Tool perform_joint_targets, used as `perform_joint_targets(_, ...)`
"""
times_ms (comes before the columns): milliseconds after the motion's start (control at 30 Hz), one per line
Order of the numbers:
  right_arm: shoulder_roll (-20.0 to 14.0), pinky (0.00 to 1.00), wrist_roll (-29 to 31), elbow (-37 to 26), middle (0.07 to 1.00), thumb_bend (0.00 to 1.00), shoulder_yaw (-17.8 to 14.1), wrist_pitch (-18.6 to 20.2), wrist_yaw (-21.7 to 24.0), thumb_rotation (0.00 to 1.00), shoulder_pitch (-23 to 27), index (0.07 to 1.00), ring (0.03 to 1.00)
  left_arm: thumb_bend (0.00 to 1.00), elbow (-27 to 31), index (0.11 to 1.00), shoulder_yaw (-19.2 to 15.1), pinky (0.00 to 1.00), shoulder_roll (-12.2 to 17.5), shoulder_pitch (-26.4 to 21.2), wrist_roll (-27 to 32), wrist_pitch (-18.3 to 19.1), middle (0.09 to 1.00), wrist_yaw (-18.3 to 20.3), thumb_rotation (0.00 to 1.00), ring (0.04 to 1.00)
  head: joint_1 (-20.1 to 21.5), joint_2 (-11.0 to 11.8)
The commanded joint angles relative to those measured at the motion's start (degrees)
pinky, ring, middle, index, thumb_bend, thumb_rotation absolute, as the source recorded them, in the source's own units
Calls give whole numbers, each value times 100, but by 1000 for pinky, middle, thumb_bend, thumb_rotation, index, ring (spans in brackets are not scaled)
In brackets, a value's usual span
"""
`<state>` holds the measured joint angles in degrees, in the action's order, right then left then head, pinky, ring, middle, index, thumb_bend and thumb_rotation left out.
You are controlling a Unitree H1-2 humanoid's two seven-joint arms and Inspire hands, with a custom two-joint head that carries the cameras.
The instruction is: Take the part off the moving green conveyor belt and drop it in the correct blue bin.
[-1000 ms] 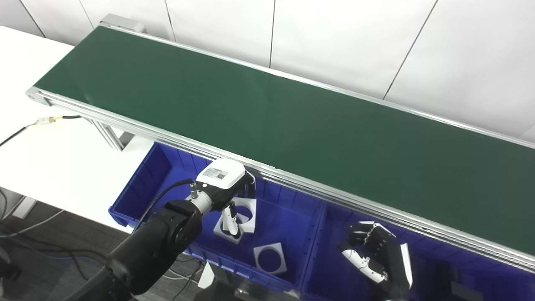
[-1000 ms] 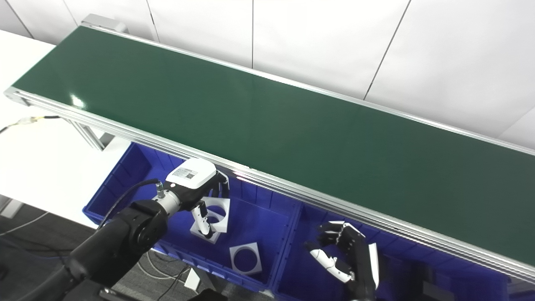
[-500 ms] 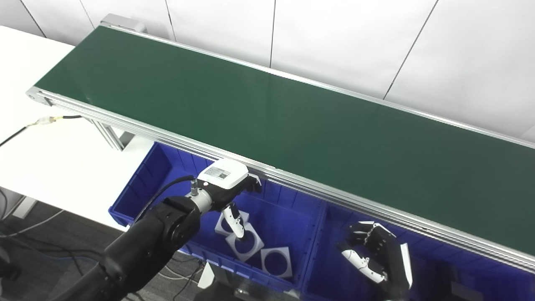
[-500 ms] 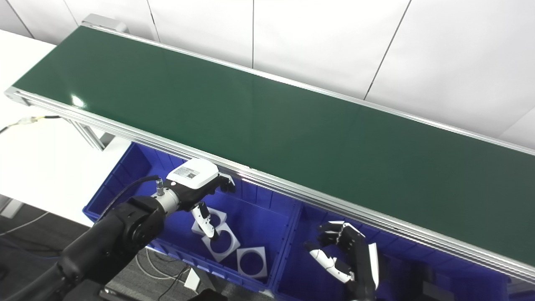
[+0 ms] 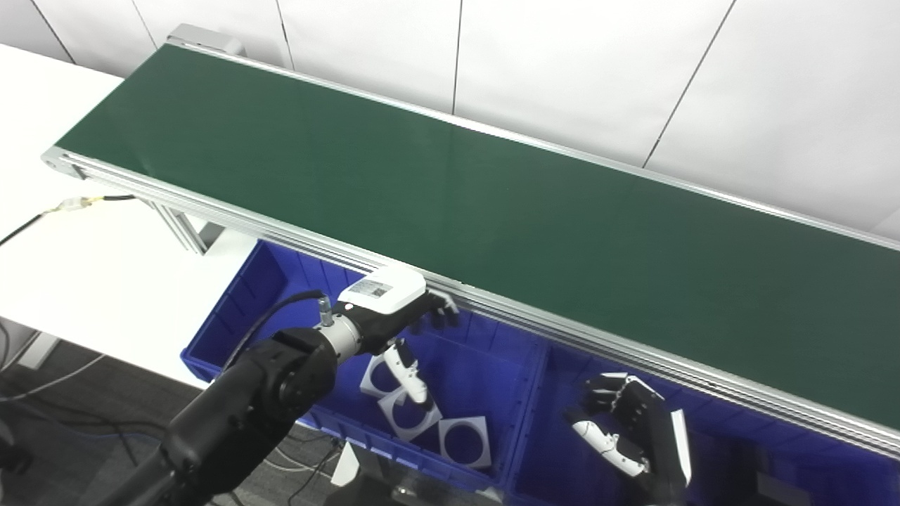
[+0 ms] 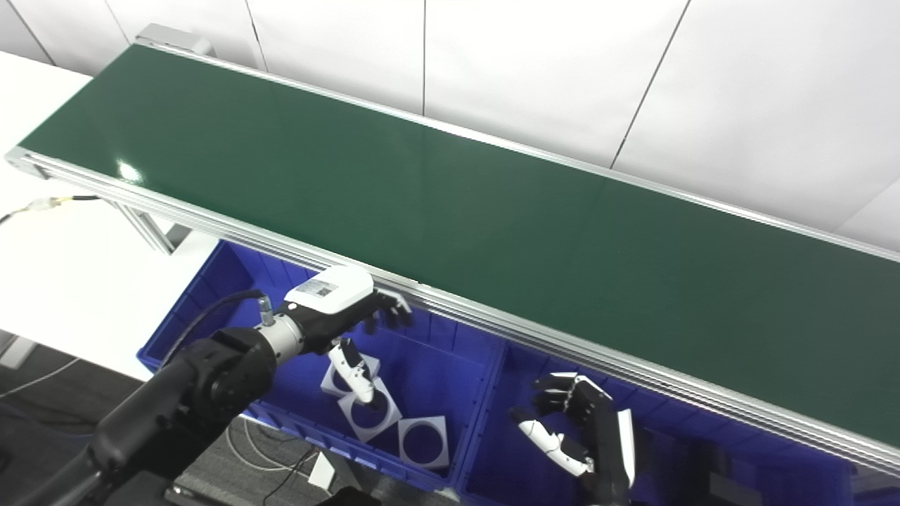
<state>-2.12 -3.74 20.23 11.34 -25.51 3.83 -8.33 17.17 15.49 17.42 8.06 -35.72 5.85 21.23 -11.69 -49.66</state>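
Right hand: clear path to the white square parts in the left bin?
Probably not. The right hand hangs over the right bin, and a divider wall separates it from the white square parts; the open left hand already hovers above them.

Matt green belt (image 5: pixel 450 190), brushed metal rails (image 5: pixel 562 330), glossy plastic bin (image 5: pixel 485 351).

We see the belt (image 5: pixel 450 204) running behind two bins side by side. Left bin (image 5: pixel 232 316) holds three parts (image 5: pixel 464 441) near its front wall; left hand (image 5: pixel 394 309) above it, right hand (image 5: pixel 633 429) over the right bin (image 5: pixel 555 450).
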Motion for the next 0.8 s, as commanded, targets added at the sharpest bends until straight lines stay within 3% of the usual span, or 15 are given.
perform_joint_targets(0, 74, 431, -71, -66, 578, 518, 97, -140, -84, 149, 30, 493, 504, 985, -164, 643, -156, 502, -129, 100, 845, -653, 609, -346, 182, 567, 705, 111)
perform_joint_targets(33, 104, 423, -104, -21, 577, 519, 146, -141, -130, 151, 35, 493, 495, 968, -358, 626, -203, 509, -180, 131, 1059, -896, 593, -457, 147, 561, 1099, 159)
perform_joint_targets(67, 125, 421, -140, 15, 580, 519, 202, -141, -182, 151, 38, 493, 494, 955, -574, 618, -239, 509, -228, 153, 1202, -1114, 587, -566, 134, 558, 1201, 169)
perform_joint_targets(100, 160, 423, -188, 70, 591, 519, 261, -141, -249, 151, 48, 493, 498, 935, -757, 606, -278, 515, -257, 165, 1318, -1261, 586, -641, 114, 565, 1709, 216)
perform_joint_targets(133, 176, 423, -219, 107, 592, 519, 310, -142, -306, 151, 56, 493, 498, 933, -874, 605, -301, 517, -271, 169, 1393, -1356, 586, -688, 111, 566, 1709, 216)
perform_joint_targets(167, 224, 424, -249, 188, 595, 519, 365, -142, -369, 151, 81, 493, 499, 929, -1064, 602, -345, 519, -275, 167, 1529, -1490, 587, -728, 105, 568, 2382, 281)
perform_joint_targets(200, 253, 428, -266, 245, 601, 520, 405, -142, -418, 151, 100, 493, 507, 915, -1187, 596, -374, 513, -273, 163, 1619, -1582, 582, -750, 91, 563, 2382, 281)
perform_joint_targets(267, 320, 425, -456, 375, 603, 520, 539, -142, -659, 152, 170, 493, 509, 903, -1696, 591, -450, 503, -273, 131, 1867, -1959, 578, -819, 83, 557, 2908, 324)
perform_joint_targets(467, 384, 420, -657, 478, 597, 520, 708, -141, -996, 152, 243, 493, 510, 896, -2357, 595, -489, 513, -351, 24, 2220, -2380, 584, -853, 93, 560, 3230, 327)
perform_joint_targets(767, 325, 416, -593, 410, 590, 521, 774, -140, -1032, 147, 188, 493, 503, 898, -2728, 574, -450, 523, -468, -12, 2232, -2567, 575, -955, 96, 560, 2995, 347)
